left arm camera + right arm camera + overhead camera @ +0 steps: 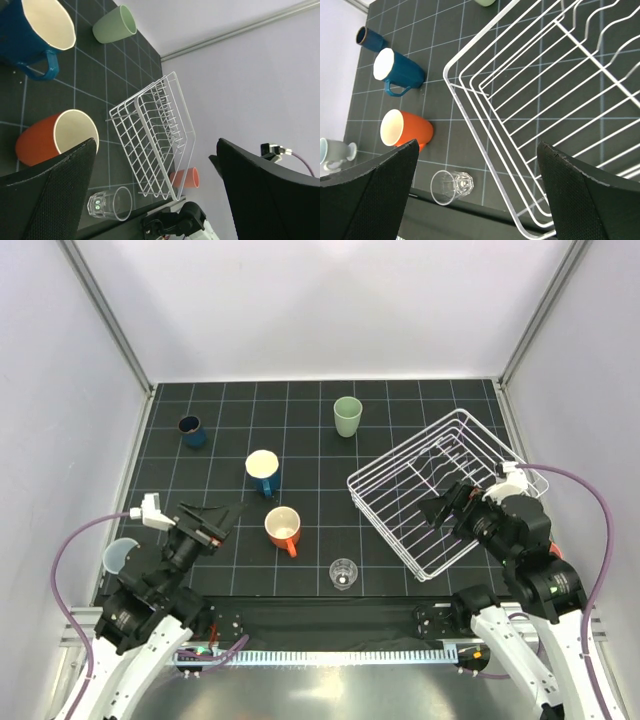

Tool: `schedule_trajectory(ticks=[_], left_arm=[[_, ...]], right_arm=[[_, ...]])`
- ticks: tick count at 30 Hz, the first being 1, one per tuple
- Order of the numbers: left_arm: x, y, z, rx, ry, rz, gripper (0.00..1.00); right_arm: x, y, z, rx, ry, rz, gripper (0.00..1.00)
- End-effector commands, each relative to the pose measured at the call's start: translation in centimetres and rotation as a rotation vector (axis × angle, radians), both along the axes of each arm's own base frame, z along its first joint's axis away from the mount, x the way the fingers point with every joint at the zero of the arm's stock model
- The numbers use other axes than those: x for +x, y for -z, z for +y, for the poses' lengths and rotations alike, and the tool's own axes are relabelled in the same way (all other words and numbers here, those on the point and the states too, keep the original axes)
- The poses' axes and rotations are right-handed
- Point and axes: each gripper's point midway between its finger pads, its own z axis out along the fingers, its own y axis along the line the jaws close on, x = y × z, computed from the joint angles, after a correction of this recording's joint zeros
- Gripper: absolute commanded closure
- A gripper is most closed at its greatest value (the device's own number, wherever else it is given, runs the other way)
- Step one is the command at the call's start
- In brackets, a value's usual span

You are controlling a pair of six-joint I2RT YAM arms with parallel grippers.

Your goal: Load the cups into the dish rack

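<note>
- The navy cup (192,430) stands at the far left of the black mat (300,440), at the back.
- The left gripper (222,520) has its jaws apart and holds nothing. It is near the orange mug (283,528).
- The blue mug (263,472) stands just behind the orange one.
- The clear glass (343,573) is at the near edge and the pale green tumbler (347,416) is at the back.
- The dish rack (405,448) sits on the right, turned at an angle — every cup I see stands outside it.
- The right gripper (445,505) hangs over the rack — jaws apart, gripping nothing.
</note>
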Motion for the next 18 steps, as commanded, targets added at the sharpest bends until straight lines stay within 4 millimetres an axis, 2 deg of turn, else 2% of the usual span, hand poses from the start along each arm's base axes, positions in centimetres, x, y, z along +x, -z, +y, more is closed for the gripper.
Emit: schedule_trajectory(ticks=[1, 2, 3, 5, 6, 9, 10, 13, 15, 16, 18], left_arm=[[-0.3, -0.7, -0.5, 0.053, 0.041, 0.018, 0.0], [-0.3, -0.6, -1.0, 0.097, 0.072, 0.039, 0.02], [0.7, -0.5, -2.0, 0.189, 0.11, 0.089, 0.03], [0.8, 1.1, -3.4, 0.286, 0.199, 0.184, 0.04], [1.7, 1.3, -4.3, 0.337, 0.232, 0.217, 0.06], [2.3, 2.4, -6.0, 0.398, 0.298, 0.27, 0.09], [3.0, 2.7, -6.6, 0.444, 0.305, 0.288, 0.11], [2.9, 3.6, -9.1, 0.567, 0.319, 0.29, 0.11], [1.8, 4.2, -10.7, 0.662, 0.327, 0.268, 0.11], [0.8, 4.8, -12.3, 0.707, 0.367, 0.269, 0.11], [0.5, 5.5, -12.5, 0.787, 0.342, 0.273, 0.12]], right_arm=[[-0.4, -0.4, -1.3, -0.091, 0.02, 0.028, 0.0], [-0.7, -1.1, -0.8, -0.098, -0.027, 0.011, 0.0], [-0.8, -1.2, -0.6, -0.107, -0.052, 0.011, 0.0], [-1.0, -1.6, 0.0, -0.107, -0.096, -0.008, 0.0], [-1.0, -1.2, 0.2, -0.118, -0.119, 0.002, 0.0], [-0.6, 0.1, -0.1, -0.149, -0.103, 0.077, 0.0], [-0.4, 1.3, -0.1, -0.162, -0.105, 0.147, 0.0], [0.0, 2.3, 0.4, -0.177, -0.128, 0.235, 0.0], [0.3, 1.9, 0.3, -0.178, -0.116, 0.25, 0.0], [0.4, 1.8, 0.5, -0.18, -0.129, 0.251, 0.0], [0.5, 0.9, 0.9, -0.178, -0.161, 0.218, 0.0]])
